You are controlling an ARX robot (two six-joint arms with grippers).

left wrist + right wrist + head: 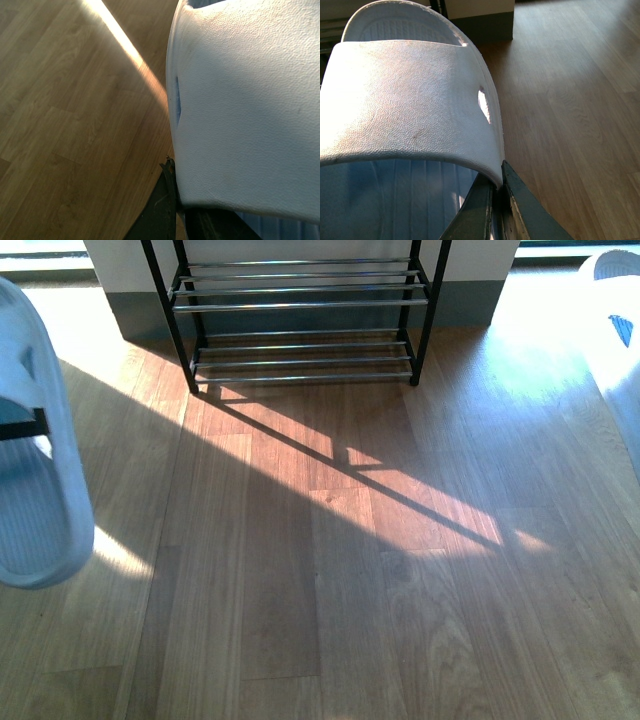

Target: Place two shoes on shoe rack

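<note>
A wooden floor of long brown planks fills the front view, the boards running away from the camera. A slanting band of sunlight lies across its middle, cut by thin dark shadow lines. A broader bright wash lies toward the floor's far right corner. At the floor's far edge stands a white wall with a grey skirting board along its foot. In the left wrist view a narrow sunlit stripe crosses the planks.

shoe rack: far centre | pale blue slide: left edge | second slide: right edge | wooden floor: sunlit
</note>
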